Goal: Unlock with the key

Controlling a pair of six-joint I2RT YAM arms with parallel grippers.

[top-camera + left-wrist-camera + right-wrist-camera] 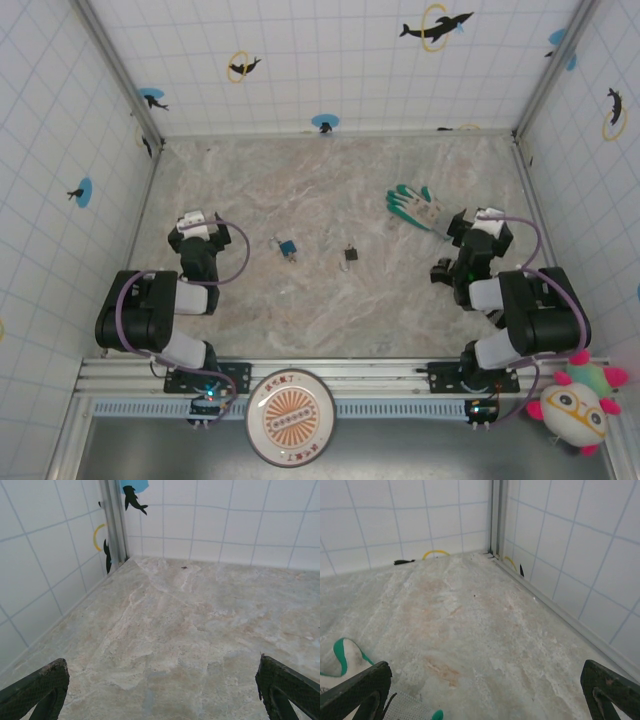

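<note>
Here the marbled table [330,180] spreads between tiled walls. The two arms sit folded at its near edge, well apart. The left pincer [161,660] hangs over bare table by the left wall with its fingers spread wide and nothing between them. The right pincer [486,664] is spread just as wide and holds nothing either. A green-and-white glove [422,207] lies flat just beside that right pincer, and its cuff shows under the left finger in the right wrist view. Mid-table, a small blue block [287,247] and a small dark block [351,254] lie near each other. The key [292,257] seems to be a thin pale sliver touching the blue block, too small to be sure.
</note>
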